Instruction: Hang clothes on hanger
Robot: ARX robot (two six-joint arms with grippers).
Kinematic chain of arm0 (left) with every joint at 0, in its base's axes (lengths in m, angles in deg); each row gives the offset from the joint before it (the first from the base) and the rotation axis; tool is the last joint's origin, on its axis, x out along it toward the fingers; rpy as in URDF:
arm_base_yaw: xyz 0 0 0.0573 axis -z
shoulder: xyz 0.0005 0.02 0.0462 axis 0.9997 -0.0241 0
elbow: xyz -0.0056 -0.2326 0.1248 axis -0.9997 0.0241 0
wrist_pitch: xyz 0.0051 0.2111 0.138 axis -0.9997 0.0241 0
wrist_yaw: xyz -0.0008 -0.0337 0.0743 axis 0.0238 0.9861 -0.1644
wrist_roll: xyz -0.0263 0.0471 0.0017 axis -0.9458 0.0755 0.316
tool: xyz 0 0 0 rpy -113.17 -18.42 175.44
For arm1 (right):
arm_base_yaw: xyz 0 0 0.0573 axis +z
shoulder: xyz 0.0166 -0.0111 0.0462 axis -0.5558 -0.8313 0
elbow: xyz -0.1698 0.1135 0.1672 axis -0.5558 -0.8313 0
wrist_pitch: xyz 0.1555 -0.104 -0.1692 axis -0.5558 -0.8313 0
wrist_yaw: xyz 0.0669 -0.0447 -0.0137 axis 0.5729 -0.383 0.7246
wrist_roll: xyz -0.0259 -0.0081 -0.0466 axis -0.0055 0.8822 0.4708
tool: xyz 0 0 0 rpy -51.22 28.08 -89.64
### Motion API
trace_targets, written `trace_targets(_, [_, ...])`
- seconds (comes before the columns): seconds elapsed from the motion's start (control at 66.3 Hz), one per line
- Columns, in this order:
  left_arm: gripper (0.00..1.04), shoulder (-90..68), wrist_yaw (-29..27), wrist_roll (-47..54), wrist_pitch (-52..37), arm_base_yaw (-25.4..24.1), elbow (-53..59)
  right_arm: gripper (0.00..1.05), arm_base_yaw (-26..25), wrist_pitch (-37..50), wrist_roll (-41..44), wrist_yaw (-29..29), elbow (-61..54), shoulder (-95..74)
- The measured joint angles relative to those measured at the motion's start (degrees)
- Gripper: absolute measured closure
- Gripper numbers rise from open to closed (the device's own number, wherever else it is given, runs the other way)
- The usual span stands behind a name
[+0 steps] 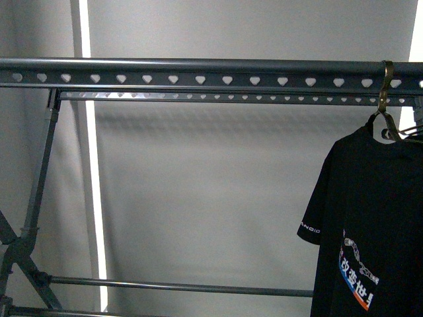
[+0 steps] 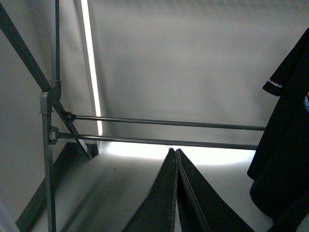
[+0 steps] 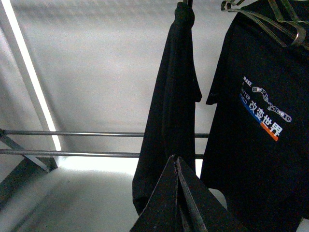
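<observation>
The black printed T-shirt [image 1: 380, 211] hangs from a brass hook [image 1: 386, 86] on the rack's top rail [image 1: 198, 74], a dark grey bar with heart-shaped holes, at the far right. In the right wrist view its chest print faces me [image 3: 263, 154]. My right gripper [image 3: 175, 158] is shut and empty, below and in front of a second dark garment [image 3: 174, 92] that hangs edge-on beside the T-shirt. My left gripper [image 2: 174, 151] is shut and empty, near the rack's lower crossbars [image 2: 164, 123], with the T-shirt's sleeve [image 2: 289, 96] off to one side. Neither gripper shows in the front view.
The rack's slanted left leg [image 1: 39, 178] and lower crossbar [image 1: 178, 286] stand before a grey wall with a bright vertical strip [image 1: 94, 198]. Wire hangers [image 3: 285, 24] hang above the T-shirt. The floor under the rack is pale [image 2: 116, 183].
</observation>
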Motion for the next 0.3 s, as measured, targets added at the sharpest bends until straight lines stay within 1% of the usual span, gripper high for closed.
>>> trace_targets(0.045, [0.93, 0.0, 0.0, 0.02, 0.0, 0.0, 0.0, 0.94, 0.0, 0.0, -0.04, 0.0, 0.0, 0.0])
trace_targets(0.075, [0.86, 0.0, 0.0, 0.02, 0.0, 0.0, 0.0, 0.87, 0.0, 0.0, -0.04, 0.02, 0.0, 0.0])
trace_targets(0.241, [0.57, 0.0, 0.0, 0.02, 0.0, 0.0, 0.0, 0.59, 0.0, 0.0, -0.04, 0.0, 0.0, 0.0])
trace_targets(0.302, [0.43, 0.0, 0.0, 0.02, 0.0, 0.0, 0.0, 0.45, 0.0, 0.0, -0.04, 0.02, 0.0, 0.0])
